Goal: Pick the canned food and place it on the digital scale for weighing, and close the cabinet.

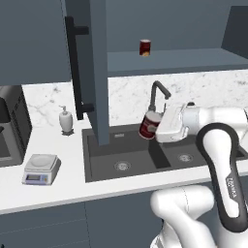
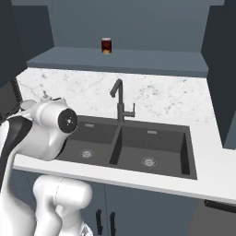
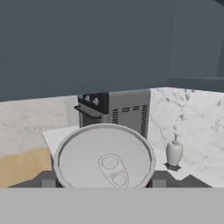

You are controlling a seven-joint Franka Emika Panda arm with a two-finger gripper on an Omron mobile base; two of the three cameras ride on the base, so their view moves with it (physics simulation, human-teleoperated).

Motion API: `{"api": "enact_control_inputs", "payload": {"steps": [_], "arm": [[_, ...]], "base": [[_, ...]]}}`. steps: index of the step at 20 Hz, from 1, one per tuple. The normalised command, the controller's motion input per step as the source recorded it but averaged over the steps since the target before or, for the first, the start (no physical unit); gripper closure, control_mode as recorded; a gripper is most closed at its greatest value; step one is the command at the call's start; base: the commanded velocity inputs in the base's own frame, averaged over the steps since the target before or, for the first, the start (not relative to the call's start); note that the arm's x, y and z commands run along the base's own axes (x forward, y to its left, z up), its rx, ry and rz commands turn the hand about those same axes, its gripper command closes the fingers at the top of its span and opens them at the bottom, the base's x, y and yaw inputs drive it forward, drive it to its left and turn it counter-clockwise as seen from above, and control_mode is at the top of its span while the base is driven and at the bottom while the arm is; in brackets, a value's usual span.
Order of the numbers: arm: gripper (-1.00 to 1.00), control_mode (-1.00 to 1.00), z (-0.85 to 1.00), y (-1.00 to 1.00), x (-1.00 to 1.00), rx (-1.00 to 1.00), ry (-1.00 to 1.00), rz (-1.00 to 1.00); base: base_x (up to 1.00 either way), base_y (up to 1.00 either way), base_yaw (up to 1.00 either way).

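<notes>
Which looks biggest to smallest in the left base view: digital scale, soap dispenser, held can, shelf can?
1. digital scale
2. canned food, held by the gripper
3. soap dispenser, close to the held can, unsure
4. shelf can, also farthest away

White marble backsplash [image 2: 175, 97] runs behind a white counter [image 1: 63, 186]. A dark double sink [image 2: 133, 147] with a black faucet [image 2: 120, 103] sits in it. Blue-grey base cabinets [image 2: 152, 207] stand below.

1. We are seeing the canned food [image 1: 149, 124] showing dark red with whitish label patches and a pale silvery top.
2. The cabinet [image 1: 34, 41] is showing slate blue, its handle [image 1: 73, 68] black.
3. The digital scale [image 1: 41, 169] is looking pale grey.
4. The sink [image 1: 131, 155] is appearing charcoal against the white marbled backsplash [image 1: 131, 97].
</notes>
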Motion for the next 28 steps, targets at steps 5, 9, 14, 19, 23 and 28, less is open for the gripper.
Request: {"api": "enact_control_inputs", "payload": {"steps": [5, 9, 14, 19, 23, 28], "arm": [[1.0, -1.0, -0.32, 0.78, 0.31, 0.05, 0.0, 0.18], [1.0, -1.0, -0.21, 0.39, 0.23, 0.0, 0.0, 0.14], [1.0, -1.0, -0.19, 0.52, 0.33, -0.01, 0.0, 0.14], [1.0, -1.0, -0.01, 0.64, 0.26, -0.13, 0.01, 0.09], [1.0, -1.0, -0.16, 0.42, 0.22, -0.12, 0.03, 0.1], [1.0, -1.0, -0.27, 0.21, 0.16, -0.07, 0.0, 0.1]], "base": [[0.0, 0.0, 0.0], [0.0, 0.0, 0.0], [0.0, 0.0, 0.0], [0.0, 0.0, 0.0], [0.0, 0.0, 0.0], [0.0, 0.0, 0.0]]}}
